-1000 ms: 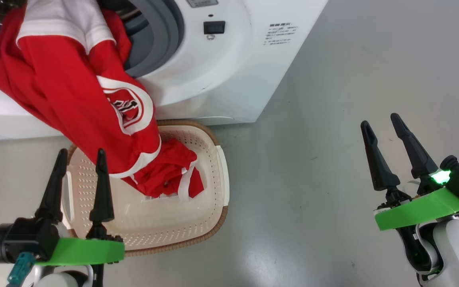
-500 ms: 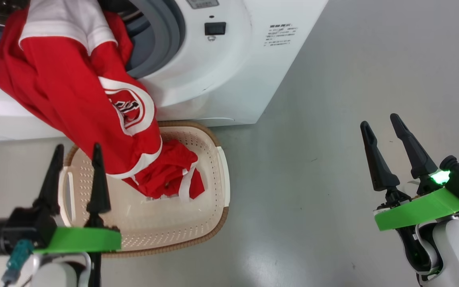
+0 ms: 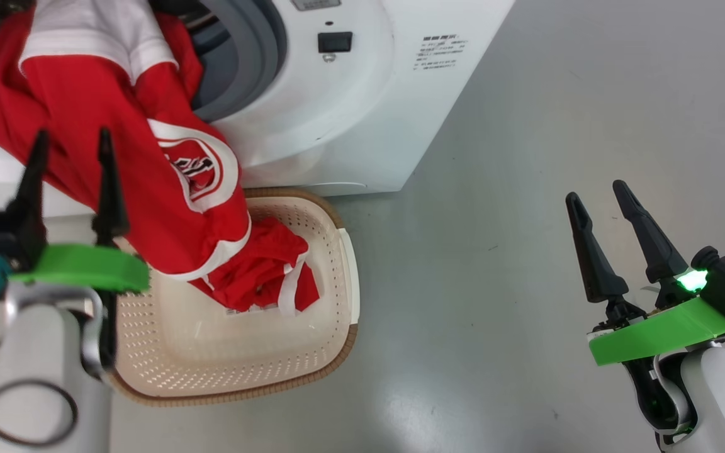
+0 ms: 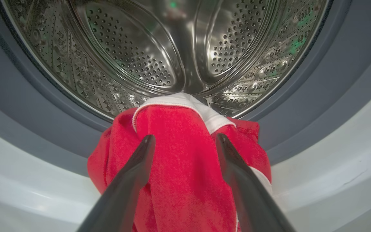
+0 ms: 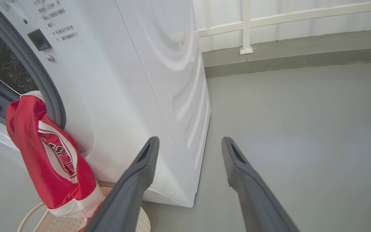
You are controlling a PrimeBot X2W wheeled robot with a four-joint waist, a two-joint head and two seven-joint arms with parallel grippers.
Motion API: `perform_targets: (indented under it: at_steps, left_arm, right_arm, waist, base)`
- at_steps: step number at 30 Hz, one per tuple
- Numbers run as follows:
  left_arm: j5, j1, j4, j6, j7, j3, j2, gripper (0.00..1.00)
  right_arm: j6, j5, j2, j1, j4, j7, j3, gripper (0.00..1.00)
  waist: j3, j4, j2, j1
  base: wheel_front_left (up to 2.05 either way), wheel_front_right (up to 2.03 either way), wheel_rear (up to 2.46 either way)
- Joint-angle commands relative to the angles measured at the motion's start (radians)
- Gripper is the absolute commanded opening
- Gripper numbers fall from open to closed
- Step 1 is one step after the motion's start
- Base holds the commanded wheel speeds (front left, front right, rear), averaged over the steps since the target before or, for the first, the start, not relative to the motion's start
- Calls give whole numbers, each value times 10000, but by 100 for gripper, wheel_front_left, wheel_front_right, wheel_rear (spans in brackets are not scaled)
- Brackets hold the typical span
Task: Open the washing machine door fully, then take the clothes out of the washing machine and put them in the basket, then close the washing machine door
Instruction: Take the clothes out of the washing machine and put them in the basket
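The white washing machine [image 3: 350,126] stands open; its door is out of view. Red clothes [image 3: 167,207] with white trim hang from the drum's mouth over the grey ring into the cream basket [image 3: 337,352] on the floor, where more red cloth lies. My left gripper [image 3: 70,141] is open, raised in front of the hanging garment. In the left wrist view the left gripper [image 4: 185,137] points at the red clothes [image 4: 172,180] below the steel drum [image 4: 140,58]. My right gripper [image 3: 596,192] is open and holds nothing, far right over the floor.
Grey floor [image 3: 526,157] spreads to the right of the machine. In the right wrist view the right gripper [image 5: 189,139] faces the machine's side [image 5: 159,80], with a white rail and low kerb [image 5: 269,42] behind. The basket touches the machine's base.
My left gripper has moved forward from over the basket's left side to the red garment at the drum's mouth. The right arm and the clothes have kept still.
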Motion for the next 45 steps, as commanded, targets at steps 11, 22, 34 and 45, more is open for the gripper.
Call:
perform_targets:
  at_steps: [11, 22, 34, 45]
  left_arm:
    - [52, -2242, 2056, -173, 392, 260, 1224, 100]
    - [-315, -3842, 4771, -596, 479, 112, 1647, 100]
    - [-816, -4814, 6296, -930, 64, -634, 1570, 42]
    - [-1023, -4737, 6314, -943, -56, -1041, 1548, 0]
  right_arm:
    - [48, -70, -7, 199, -305, -65, 91, 100]
    - [48, -78, 21, 59, -328, -65, 101, 100]
    - [48, -92, 68, -4, -345, -65, 39, 100]
    - [48, -103, 96, 18, -352, -65, -19, 100]
  waist:
    - [261, -121, -1, 0]
    - [421, -262, -1, 0]
    - [501, -347, -1, 0]
    - [471, -316, -1, 0]
  base:
    - [0, 0, 0]
    - [0, 0, 0]
    - [0, 0, 0]
    - [0, 0, 0]
